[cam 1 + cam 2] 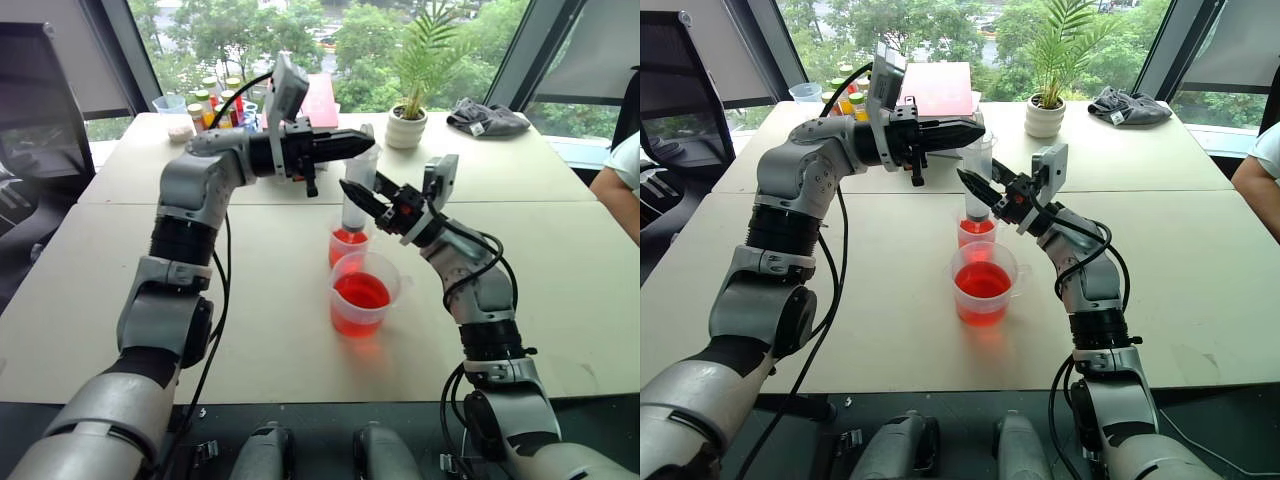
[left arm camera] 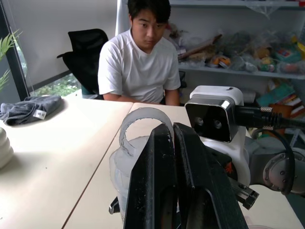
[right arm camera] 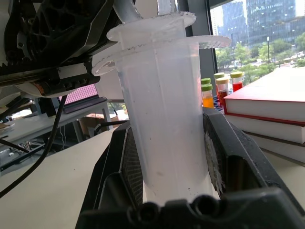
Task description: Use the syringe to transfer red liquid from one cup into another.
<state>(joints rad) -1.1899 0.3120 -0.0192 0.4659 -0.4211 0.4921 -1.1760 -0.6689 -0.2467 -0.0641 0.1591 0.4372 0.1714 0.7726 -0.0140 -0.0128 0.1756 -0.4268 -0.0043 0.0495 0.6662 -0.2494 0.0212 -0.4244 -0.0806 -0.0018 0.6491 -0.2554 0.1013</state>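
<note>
Two claws hold the syringe (image 1: 357,195) upright over the smaller cup (image 1: 347,246): right claw (image 1: 352,193) clamped on its barrel, left claw (image 1: 362,143) pinching the plunger top. Both cups hold red liquid (image 1: 361,291); the larger cup (image 1: 363,293) stands just beside on the tabletop (image 1: 270,300).

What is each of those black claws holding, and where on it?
The right tool grips the syringe around its barrel. The left tool is shut on the plunger's ring end.

The clear syringe (image 1: 356,200) is standing upright, tip in the small cup (image 1: 347,246) of red liquid (image 1: 360,292), beside the big cup (image 1: 364,295).
</note>
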